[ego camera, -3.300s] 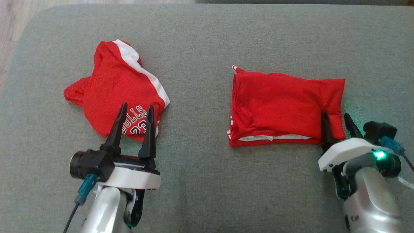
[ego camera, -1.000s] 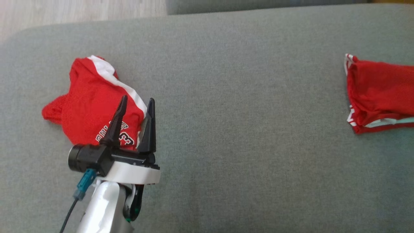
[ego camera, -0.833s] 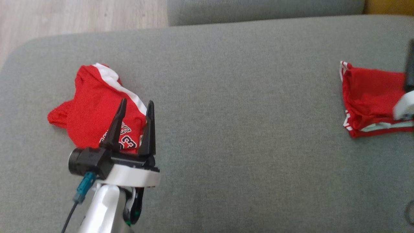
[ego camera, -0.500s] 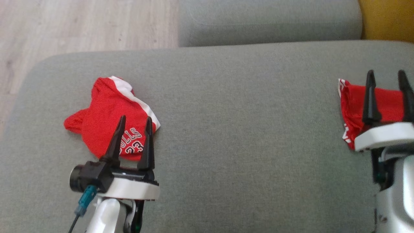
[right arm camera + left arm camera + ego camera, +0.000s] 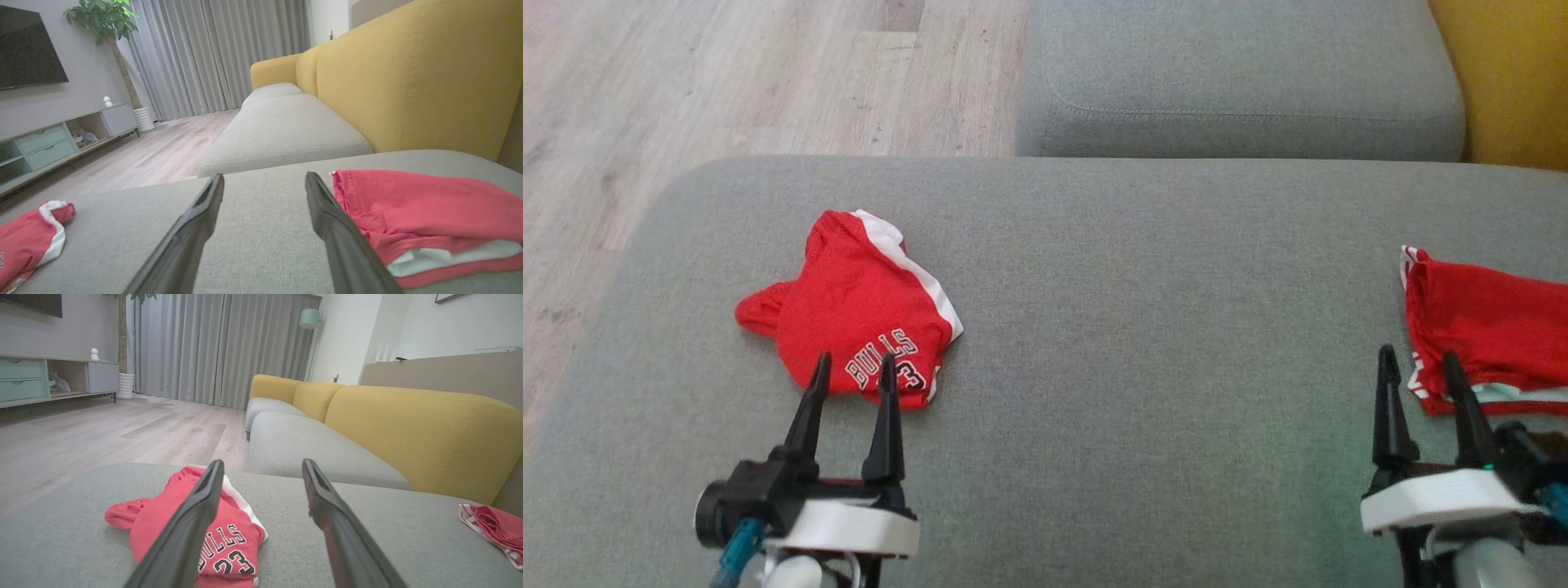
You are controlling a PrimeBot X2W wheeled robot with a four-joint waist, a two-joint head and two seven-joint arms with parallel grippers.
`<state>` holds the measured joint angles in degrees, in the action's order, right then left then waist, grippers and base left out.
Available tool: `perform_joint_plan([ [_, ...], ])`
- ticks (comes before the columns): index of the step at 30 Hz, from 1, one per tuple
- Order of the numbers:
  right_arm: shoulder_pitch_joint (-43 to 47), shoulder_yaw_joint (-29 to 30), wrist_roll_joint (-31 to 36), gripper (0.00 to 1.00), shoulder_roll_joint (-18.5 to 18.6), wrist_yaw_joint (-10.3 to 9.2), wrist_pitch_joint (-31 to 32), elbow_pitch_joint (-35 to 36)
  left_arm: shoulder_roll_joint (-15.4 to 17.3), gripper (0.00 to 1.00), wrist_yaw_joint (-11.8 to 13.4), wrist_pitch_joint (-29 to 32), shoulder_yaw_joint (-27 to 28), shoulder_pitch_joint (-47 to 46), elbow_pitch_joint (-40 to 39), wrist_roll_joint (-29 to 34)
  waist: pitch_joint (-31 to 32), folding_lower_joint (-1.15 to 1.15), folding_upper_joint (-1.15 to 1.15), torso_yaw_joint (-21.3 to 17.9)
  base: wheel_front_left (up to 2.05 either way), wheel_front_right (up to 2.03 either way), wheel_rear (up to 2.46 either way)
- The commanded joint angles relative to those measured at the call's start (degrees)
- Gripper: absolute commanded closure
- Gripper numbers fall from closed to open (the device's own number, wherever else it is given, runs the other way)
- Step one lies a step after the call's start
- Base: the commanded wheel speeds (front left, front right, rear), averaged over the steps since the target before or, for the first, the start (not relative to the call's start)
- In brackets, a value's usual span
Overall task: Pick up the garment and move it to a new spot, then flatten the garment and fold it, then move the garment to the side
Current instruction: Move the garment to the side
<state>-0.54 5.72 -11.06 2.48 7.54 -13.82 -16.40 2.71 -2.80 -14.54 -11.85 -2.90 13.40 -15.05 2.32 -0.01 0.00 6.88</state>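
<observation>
**A:** Can you read the red jersey [image 5: 858, 327] from where you stand?

**B:** Yes. "BULLS" in white block letters with a dark outline, and "23" under it. From the left wrist view the dark finger [image 5: 184, 531] covers the first letter, so there the jersey [image 5: 233, 539] reads "ULLS 23".

**A:** Where does it lie?

**B:** Crumpled in a soft lump on the left part of the grey cushion [image 5: 1135, 327]. A broad white band runs along one edge, and a small red flap sticks out on its far left.

**A:** And the other red piece?

**B:** The folded garment [image 5: 1486, 327] lies flat at the right end of the same cushion, well apart from the jersey. It is a neat rectangle of thin cloth. A white layer peeks out between the red ones along the near edge [image 5: 408, 208], and there is striped red-and-white trim at the left corner. I can read no writing on it.

**A:** What about the arms?

**B:** The left end effector [image 5: 855, 363] has its two long dark fingers spread with nothing between them, tips pointing at the jersey's near edge. I can't tell whether they touch the cloth. The right end effector [image 5: 1417, 354] is likewise parted and empty, with its tips just beside the folded garment's near left corner.

**A:** And the cushion itself?

**B:** Grey woven fabric with rounded corners. Beyond it are a second grey seat [image 5: 1233, 82], a yellow backrest [image 5: 429, 433] and a pale wood-plank floor [image 5: 727, 82].
</observation>
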Motion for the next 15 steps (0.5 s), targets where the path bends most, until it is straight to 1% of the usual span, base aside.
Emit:
perform_joint_plan([
  [1, -1.49, -1.69, 0.0, 0.0, 0.41, -0.05, -0.94, 1.73, 0.17, 0.0, 0.41, -0.46, 2.16, -1.15, -2.2, 0.24, 0.04, 0.01, 0.0, -0.01, 0.0, 0.0, 0.0],
  [15, 0.81, -2.19, 0.18, 0.0, 0.41, -0.05, -1.17, 4.43, 0.17, 0.0, 1.03, -0.46, 2.33, 0.18, -2.76, -0.14, 0.05, 0.01, 0.0, -0.34, 0.0, 0.0, 0.0],
])
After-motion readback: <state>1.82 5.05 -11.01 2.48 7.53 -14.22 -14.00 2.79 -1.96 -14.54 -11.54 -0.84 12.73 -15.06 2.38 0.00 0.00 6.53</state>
